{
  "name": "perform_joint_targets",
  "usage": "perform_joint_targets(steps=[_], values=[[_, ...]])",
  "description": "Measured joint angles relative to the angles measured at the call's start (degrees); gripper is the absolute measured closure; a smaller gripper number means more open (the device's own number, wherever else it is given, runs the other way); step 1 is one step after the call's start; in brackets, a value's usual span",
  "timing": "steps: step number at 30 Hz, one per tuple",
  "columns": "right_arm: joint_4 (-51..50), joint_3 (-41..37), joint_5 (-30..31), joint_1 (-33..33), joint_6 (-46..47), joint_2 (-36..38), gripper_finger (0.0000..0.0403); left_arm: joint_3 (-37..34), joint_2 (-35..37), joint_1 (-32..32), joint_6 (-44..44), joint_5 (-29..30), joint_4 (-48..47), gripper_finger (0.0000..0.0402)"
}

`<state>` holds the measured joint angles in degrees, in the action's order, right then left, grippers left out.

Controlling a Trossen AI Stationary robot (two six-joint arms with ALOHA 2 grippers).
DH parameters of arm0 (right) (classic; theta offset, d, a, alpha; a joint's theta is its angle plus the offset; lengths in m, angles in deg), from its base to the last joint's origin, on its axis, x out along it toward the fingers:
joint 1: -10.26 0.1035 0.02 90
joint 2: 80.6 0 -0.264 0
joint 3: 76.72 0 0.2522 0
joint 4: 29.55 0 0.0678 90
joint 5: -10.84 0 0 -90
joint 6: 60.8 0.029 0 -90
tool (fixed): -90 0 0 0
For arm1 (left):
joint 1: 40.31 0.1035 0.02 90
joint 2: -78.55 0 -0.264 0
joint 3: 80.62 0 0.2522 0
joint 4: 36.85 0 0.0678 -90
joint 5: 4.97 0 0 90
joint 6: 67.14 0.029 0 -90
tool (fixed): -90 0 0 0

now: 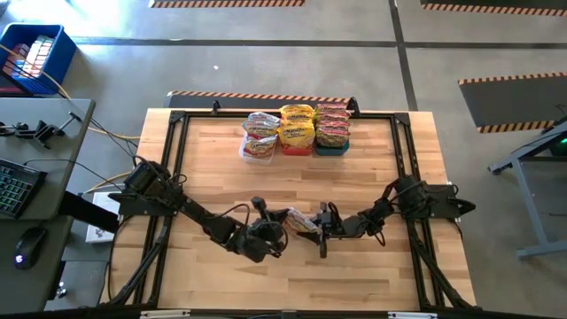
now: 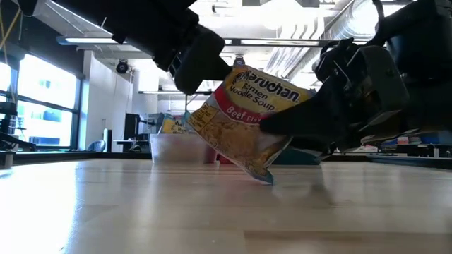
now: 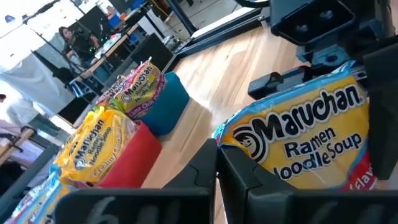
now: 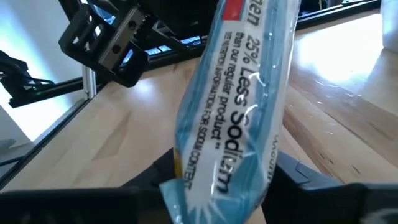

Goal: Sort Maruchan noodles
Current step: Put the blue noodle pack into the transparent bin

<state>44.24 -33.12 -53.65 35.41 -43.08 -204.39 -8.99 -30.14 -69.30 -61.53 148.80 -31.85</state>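
Looking down in the high view, one noodle packet (image 1: 299, 220) is seen held above the near-centre of the table (image 1: 213, 159) between the left gripper (image 1: 268, 232) and the right gripper (image 1: 324, 232), while other packets sit stacked in three bins (image 1: 295, 142) at the far edge. In the low view the packet (image 2: 244, 121) is seen tilted, its lower corner just above or touching the wood, which cannot be told; the film is crinkled and the body is judged light, with a brittle block inside that could crack under a hard squeeze. In the left wrist view the left fingers (image 3: 205, 171) are seen pinched shut on the packet's (image 3: 305, 137) sealed edge. In the right wrist view the packet (image 4: 233, 118) is seen edge-on between the right fingers (image 4: 305, 174), which are set at a narrowing gap; whether they press it yet cannot be told. The film is judged slippery, so the flat crimped end seam or the stiff middle is judged the better hold.
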Motion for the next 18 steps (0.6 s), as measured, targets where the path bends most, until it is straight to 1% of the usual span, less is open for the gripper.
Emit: perform_joint_targets(steps=[3,6,11,13,16,18], values=[[0.1,0.0,-0.7,0.0,-0.2,0.0,0.0278,-0.1,0.7,-0.3,-1.6,0.1,-1.4,0.0400],[0.0,-0.5,-1.8,0.0,-0.3,1.2,0.0290,-0.1,2.8,-0.4,-4.7,-2.0,-4.2,0.0395],[-0.8,-3.2,-2.0,-0.4,-2.2,5.9,0.0304,0.0,7.8,-0.3,-12.6,-8.4,-12.9,0.0384],[-1.9,-4.7,-2.0,-0.4,-3.1,8.4,0.0304,0.0,9.3,-0.2,-13.9,-11.9,-15.5,0.0378],[-6.9,-6.0,-2.0,-0.6,-3.4,12.9,0.0305,-0.1,12.2,-0.2,-14.1,-16.1,-21.6,0.0366],[-12.8,-6.3,-3.2,-1.2,-3.2,16.8,0.0306,-0.1,14.6,-0.2,-14.9,-19.3,-24.6,0.0354]])
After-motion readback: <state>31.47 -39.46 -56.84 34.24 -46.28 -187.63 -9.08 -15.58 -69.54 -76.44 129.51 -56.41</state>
